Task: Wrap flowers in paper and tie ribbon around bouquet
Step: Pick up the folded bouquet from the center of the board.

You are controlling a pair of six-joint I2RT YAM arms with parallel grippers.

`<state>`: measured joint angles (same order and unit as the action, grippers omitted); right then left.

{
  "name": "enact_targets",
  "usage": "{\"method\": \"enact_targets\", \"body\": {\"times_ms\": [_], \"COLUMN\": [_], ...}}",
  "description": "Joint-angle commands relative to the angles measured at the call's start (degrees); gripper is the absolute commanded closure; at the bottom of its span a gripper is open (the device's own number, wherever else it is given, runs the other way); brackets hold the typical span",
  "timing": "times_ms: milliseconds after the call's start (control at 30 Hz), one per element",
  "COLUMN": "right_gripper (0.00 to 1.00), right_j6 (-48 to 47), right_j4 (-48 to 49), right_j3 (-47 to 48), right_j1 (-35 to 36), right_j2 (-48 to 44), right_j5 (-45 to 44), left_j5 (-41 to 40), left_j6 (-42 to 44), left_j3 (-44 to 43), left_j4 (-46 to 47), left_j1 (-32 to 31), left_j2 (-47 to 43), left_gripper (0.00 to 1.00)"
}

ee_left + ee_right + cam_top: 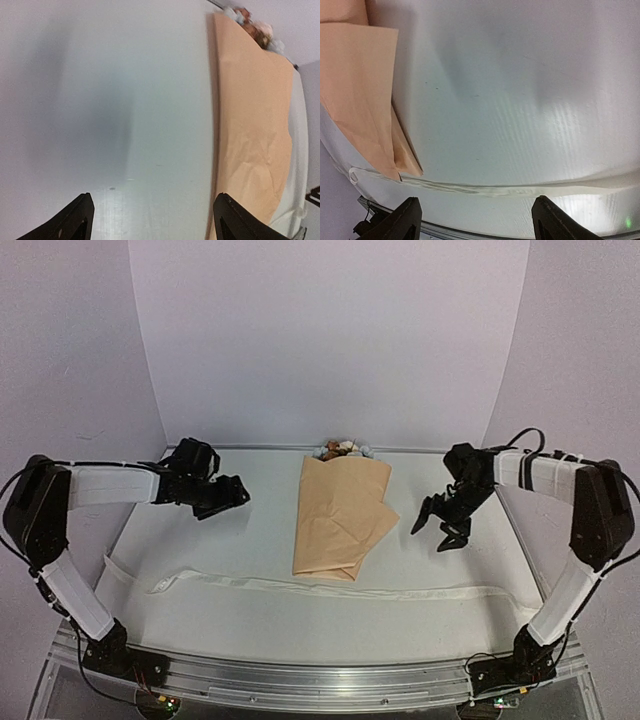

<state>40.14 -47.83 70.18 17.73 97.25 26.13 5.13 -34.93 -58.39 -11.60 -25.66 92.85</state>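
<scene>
Peach-tan paper lies at the middle of the worktop, folded lengthwise over the flowers; only the blooms show, poking out of the end that reaches the far edge. The folds overlap loosely toward the right and nothing cinches them; I judge the wrap formed but not secured.

Ribbon runs flat and crosswise, parallel to the near edge and almost from the left edge to the right. The near end of the paper reaches it; whether the paper rests on the ribbon or merely touches it, I cannot tell. I read the layout as deliberate: a ribbon laid across the stem end leaves one free tail on each side, one for each of my claws.

Claw state:
- left gripper: fingers wide apart, nothing between them, over bare worktop to the left of the paper;
- right gripper: fingers wide apart, nothing between them, over bare worktop to the right of the paper, tips angled down.

Both claws flank the wrap without touching it — the bundle holds its shape unaided, which a loose fold may not do once the ribbon is pulled.

Surface: white, smooth, faintly glossy, with soft shadows under my arms; paper should slide on it easily. A metal rail borders the near edge, carrying my two bases. Room: a plain pale lilac backdrop rises behind the far edge and wraps round both sides.
</scene>
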Motion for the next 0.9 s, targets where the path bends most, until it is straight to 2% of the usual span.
{"method": "enact_targets", "body": {"times_ms": [0,100,300,500,700,867], "right_gripper": [0.24,0.29,0.37,0.44,0.5,0.6], "right_j6": [5.1,7.7,9.7,9.8,11.6,13.5], "right_j4": [9.7,15.1,18.7,20.8,23.7,26.1], "right_j3": [5.6,6.4,9.1,12.5,13.4,13.8], "right_j1": [5.3,7.2,8.7,9.2,9.5,9.7], "right_j2": [6.6,9.9,15.2,20.4,23.7,25.7], "right_j5": [3.2,3.7,4.5,7.4,9.5,10.2], "left_j5": [15.2,17.1,22.3,27.5,29.1,29.4], "left_j6": [-0.4,-0.7,-2.4,-2.3,-3.2,-4.0], "left_j3": [-5.7,-7.9,-10.5,-12.9,-15.0,-16.1], "left_j4": [10.5,12.5,16.8,18.9,18.2,18.1], "left_j1": [-3.6,-5.5,-7.3,-8.2,-8.8,-9.1], "left_j2": [7.9,13.3,20.2,24.9,28.4,30.3], "left_gripper": [0.17,0.17,0.19,0.28,0.34,0.46]}}
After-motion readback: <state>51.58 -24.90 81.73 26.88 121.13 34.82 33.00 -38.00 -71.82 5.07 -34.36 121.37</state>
